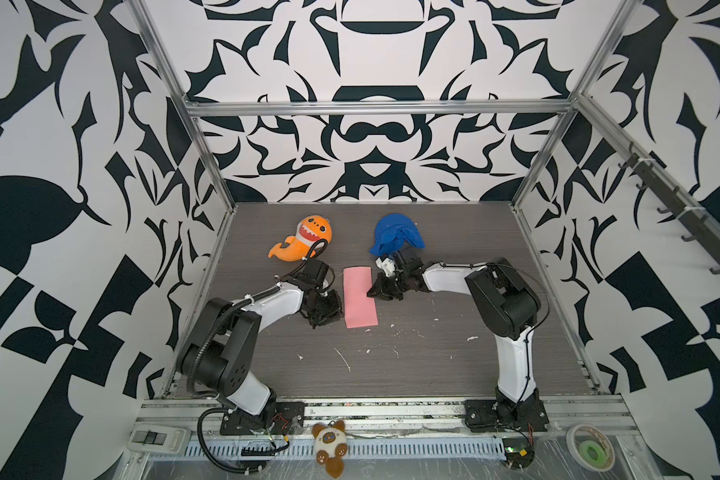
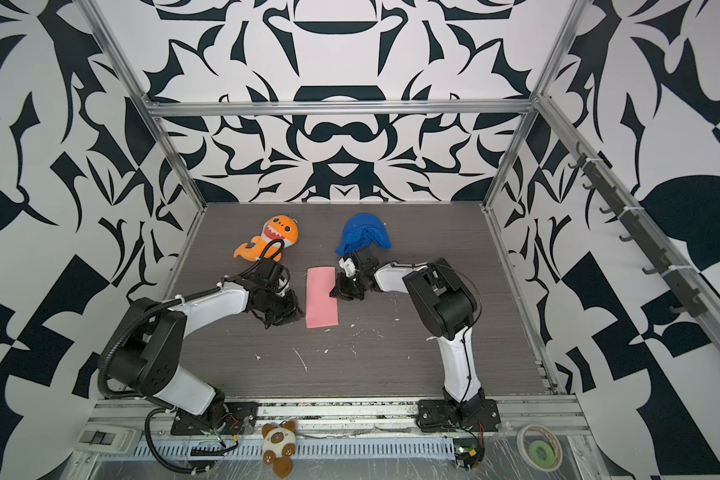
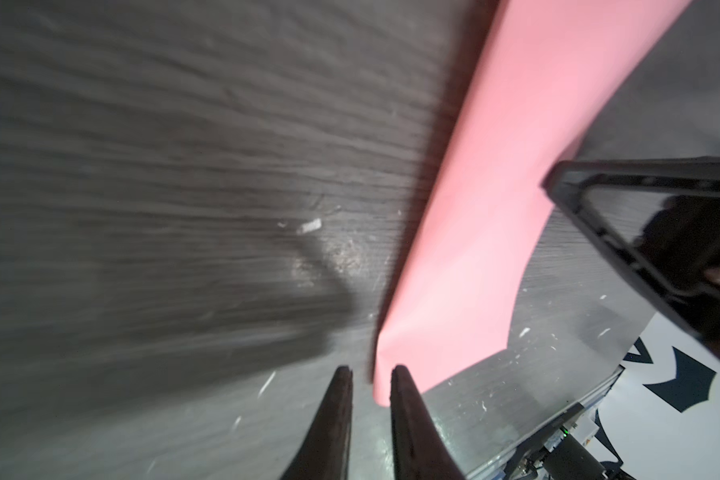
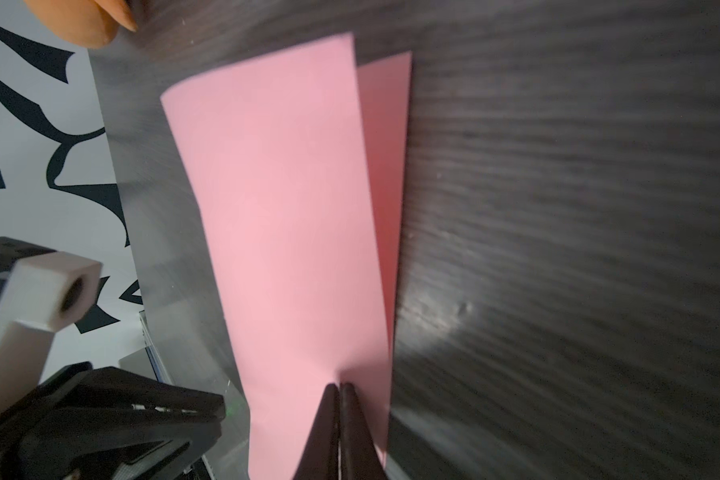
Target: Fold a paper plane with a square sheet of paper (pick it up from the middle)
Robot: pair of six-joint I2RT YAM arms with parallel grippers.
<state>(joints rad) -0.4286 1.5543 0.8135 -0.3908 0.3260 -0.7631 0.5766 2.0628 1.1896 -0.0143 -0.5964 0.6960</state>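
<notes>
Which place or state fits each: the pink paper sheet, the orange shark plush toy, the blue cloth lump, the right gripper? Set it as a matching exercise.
Things
1 pink paper sheet
2 orange shark plush toy
3 blue cloth lump
4 right gripper

Places or states
A far side, just beyond the right gripper
B shut on a paper edge
C folded double, middle of the table
D far side, left of the paper

Pairs: 1-C; 2-D; 3-A; 4-B
</notes>
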